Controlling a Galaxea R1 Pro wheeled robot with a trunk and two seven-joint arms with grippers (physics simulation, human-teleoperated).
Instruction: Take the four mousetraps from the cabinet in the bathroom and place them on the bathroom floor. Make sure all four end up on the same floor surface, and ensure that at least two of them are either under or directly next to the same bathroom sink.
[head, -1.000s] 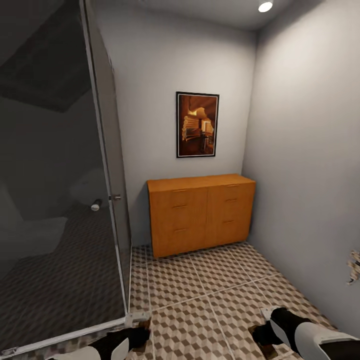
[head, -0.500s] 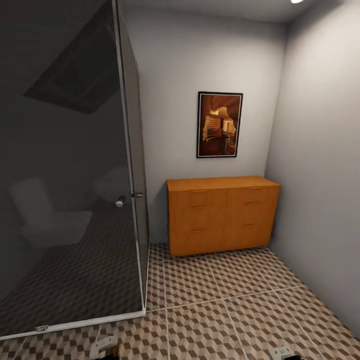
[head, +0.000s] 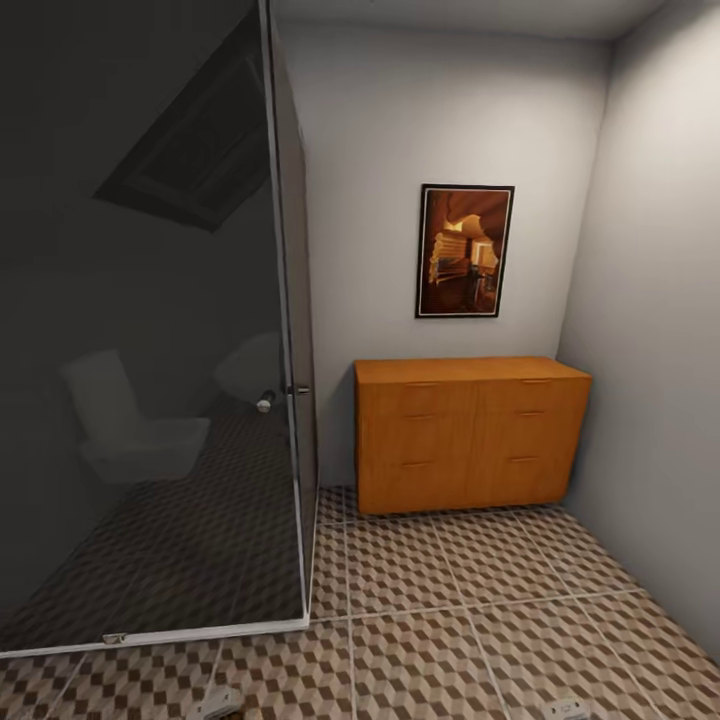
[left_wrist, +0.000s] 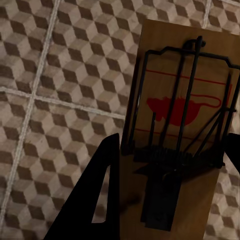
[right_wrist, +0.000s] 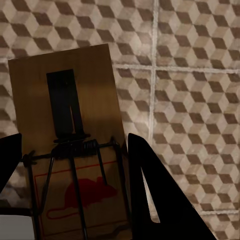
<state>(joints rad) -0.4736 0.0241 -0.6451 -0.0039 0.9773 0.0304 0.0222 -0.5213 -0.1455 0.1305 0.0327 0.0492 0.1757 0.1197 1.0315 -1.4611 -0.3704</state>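
Both wrist views show flat, matte black, wedge-shaped fingers (left_wrist: 102, 200) (right_wrist: 155, 200) tapering to blunt tips. The left one has a slim triangular cut-out just inside its edge.

Cabinet (head: 470, 432) on bathroom floor (head: 450, 600)

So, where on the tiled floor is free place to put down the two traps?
The bathroom floor lies bare between the glass partition, the cabinet and the right wall. Each gripper holds a mousetrap over bare tiles. No crowded spot shows.
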